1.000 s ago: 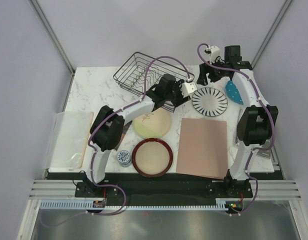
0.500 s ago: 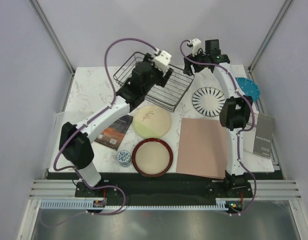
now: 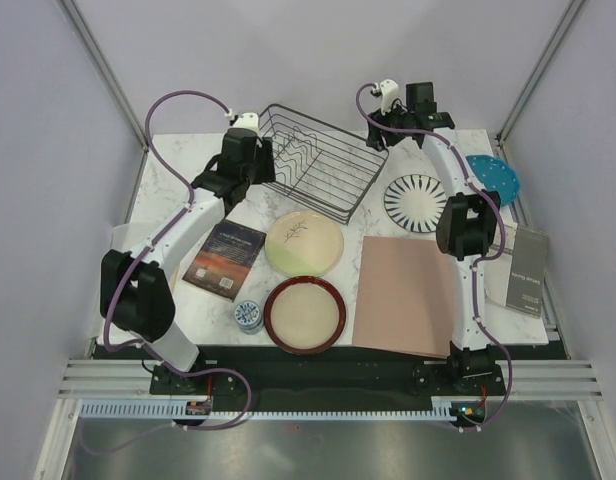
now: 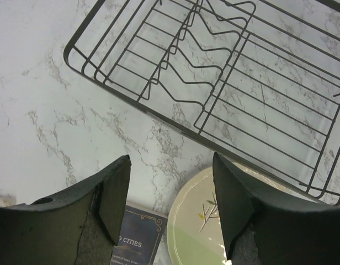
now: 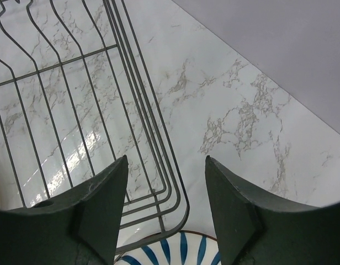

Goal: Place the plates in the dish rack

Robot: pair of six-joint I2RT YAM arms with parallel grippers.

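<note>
The black wire dish rack (image 3: pixel 323 165) stands at the back of the table with nothing in it. In front of it lie the cream sprig plate (image 3: pixel 304 243) and the red-rimmed plate (image 3: pixel 305 315). The striped plate (image 3: pixel 419 203) and the teal dotted plate (image 3: pixel 492 178) lie to the right. My left gripper (image 3: pixel 248 160) hovers open over the rack's left end; its wrist view shows the rack (image 4: pixel 225 83), the sprig plate (image 4: pixel 195 229) and empty jaws (image 4: pixel 170 204). My right gripper (image 3: pixel 413 118) hangs open and empty (image 5: pixel 165 210) above the rack's right corner (image 5: pixel 153 182) and the striped plate's rim (image 5: pixel 175 253).
A dark book (image 3: pixel 225 259) lies left of the sprig plate, and a small blue-and-white cup (image 3: pixel 249 316) sits beside the red-rimmed plate. A pink mat (image 3: pixel 408 295) covers the front right. A grey booklet (image 3: pixel 529 270) rests at the right edge.
My left gripper swung from above the rack's middle to its left end. The right arm moved down toward the rack's right corner, and the teal plate now lies flat.
</note>
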